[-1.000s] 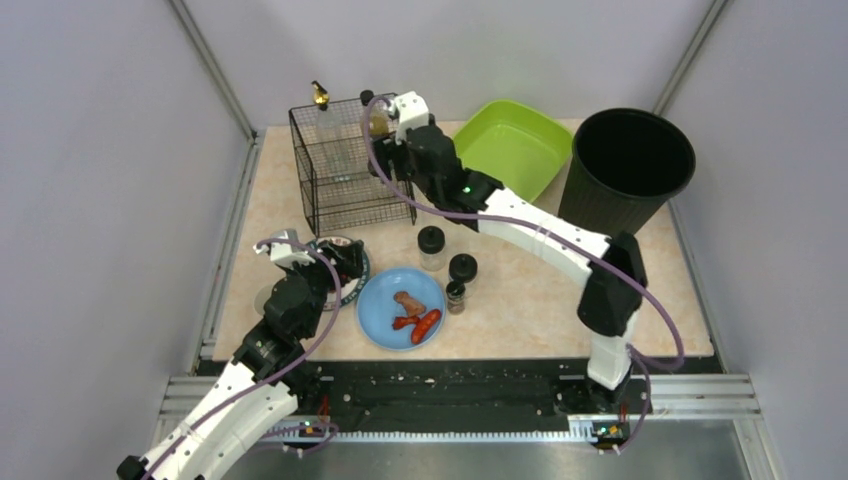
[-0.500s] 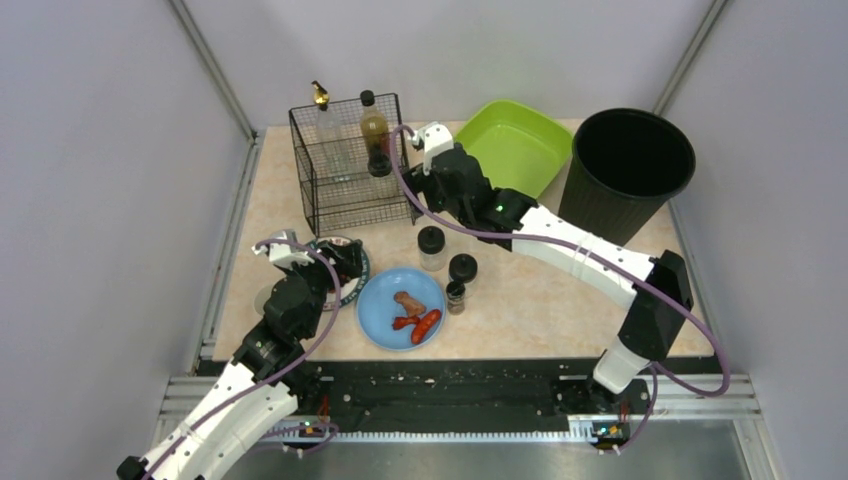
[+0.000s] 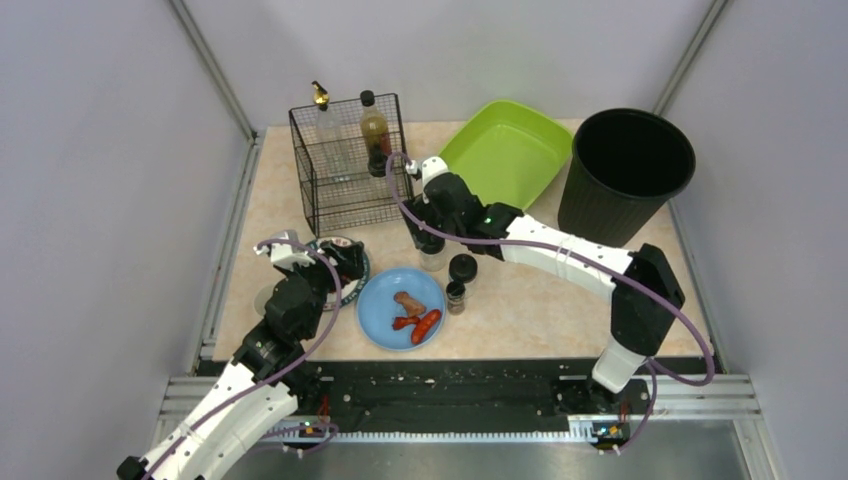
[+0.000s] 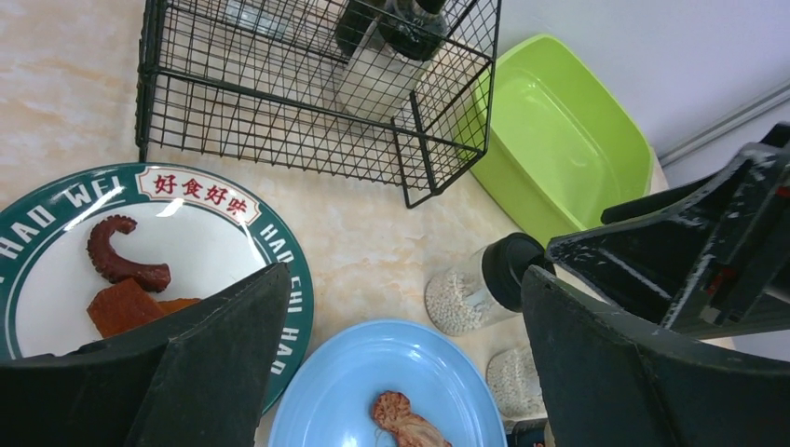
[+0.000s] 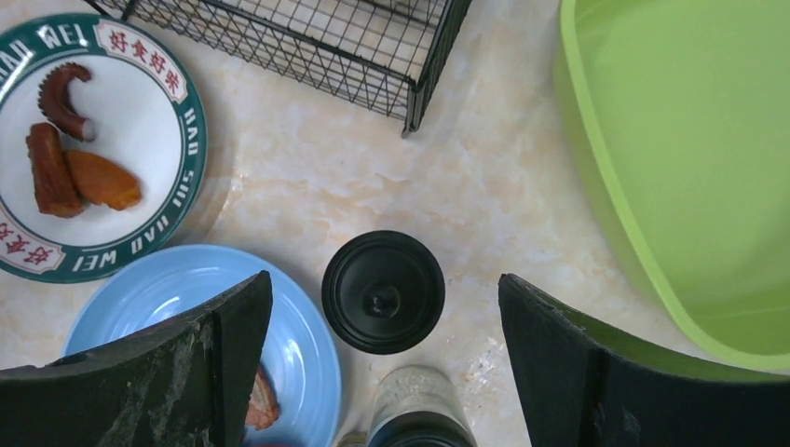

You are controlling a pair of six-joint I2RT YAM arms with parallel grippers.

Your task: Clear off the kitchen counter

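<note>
While the flat, marbled peach-beige desk (image 3: 520, 300) lies under everything, a square black wire cage (image 3: 345, 170) stands at its far left with two bottles (image 3: 374, 130) upright inside. Just in front of the cage's right corner, the right jaws hang wide open, gripping nothing, over a clear jar (image 5: 383, 291) with a round black lid. In front of the cage lies a smooth blue plate (image 3: 380, 298) bearing reddish food. To the cage's front left is a white plate (image 5: 121, 140) with a green lettered rim, and the left jaws gape over it, empty. Right of the cage sits a glossy green rectangular tub (image 3: 510, 150); farther right, a round black bin (image 3: 625, 170).
</note>
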